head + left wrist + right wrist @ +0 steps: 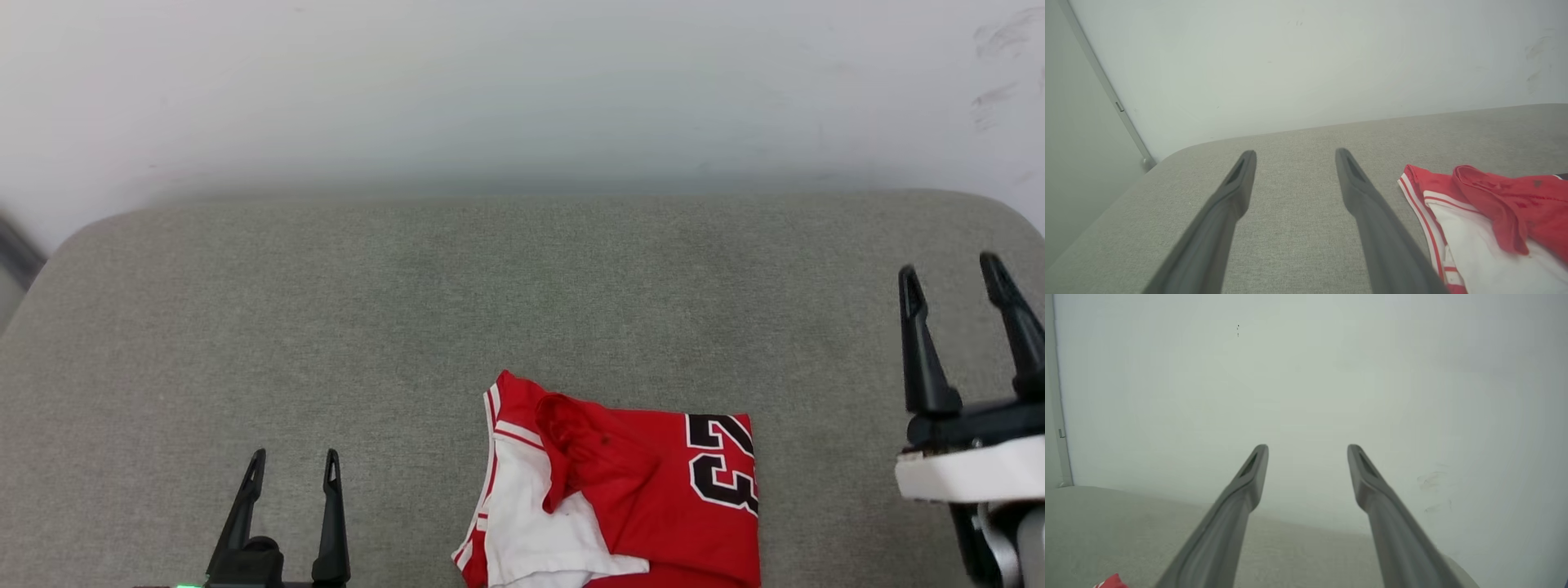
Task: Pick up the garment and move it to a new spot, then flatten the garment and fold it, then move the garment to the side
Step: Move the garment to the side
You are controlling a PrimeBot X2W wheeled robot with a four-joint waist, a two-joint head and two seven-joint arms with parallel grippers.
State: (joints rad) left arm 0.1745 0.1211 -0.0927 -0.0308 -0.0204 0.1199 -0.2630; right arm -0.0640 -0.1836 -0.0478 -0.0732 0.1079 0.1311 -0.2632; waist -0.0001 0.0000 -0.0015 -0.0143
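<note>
Red jersey cloth with a white sleeve, the shirt (653, 490) lies in a loose, half-folded heap at the near edge of the grey padded surface (326, 327), its lower part cut off by the bottom of the head view; a black number (722, 461) shows on its right side and a red flap (580, 449) lies over the white sleeve (531, 514); the left gripper (295, 456) stands to its left, apart from it, fingers spread wide and holding nothing; the right gripper (949, 268) is off to the right, well apart from the shirt, equally wide and empty, and its own camera looks mostly at the pale wall (1306, 375), so it seems to hang above the surface; the cloth looks thin, light and limp, so it should sag out of shape once lifted; nothing about it is fragile; a pinch on one layer may leave the rest behind, so the striped hem (492, 433) or the doubled red flap, where layers bunch, seems the surest hold; two holds set apart would likely keep it from dangling like a rope.
</note>
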